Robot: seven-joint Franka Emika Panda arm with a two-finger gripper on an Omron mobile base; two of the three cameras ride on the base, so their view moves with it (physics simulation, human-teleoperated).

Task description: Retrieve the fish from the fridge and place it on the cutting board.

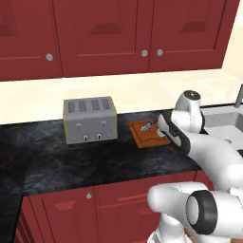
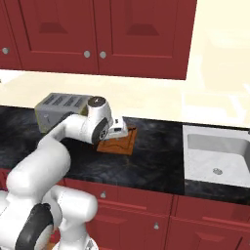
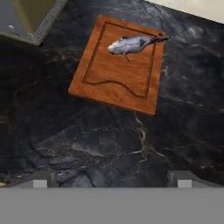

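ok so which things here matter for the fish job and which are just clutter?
Part of the job:
- fish, lying on the board near its far edge
- cutting board, flat on the dark counter
- gripper, open, holding nothing, back from the board

Just lying about:
- toaster, beside the board
- sink
- red cabinets

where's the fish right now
The fish lies on the cutting board, near the board's far edge in the hand view, with the toaster to the board's left on the dark counter.
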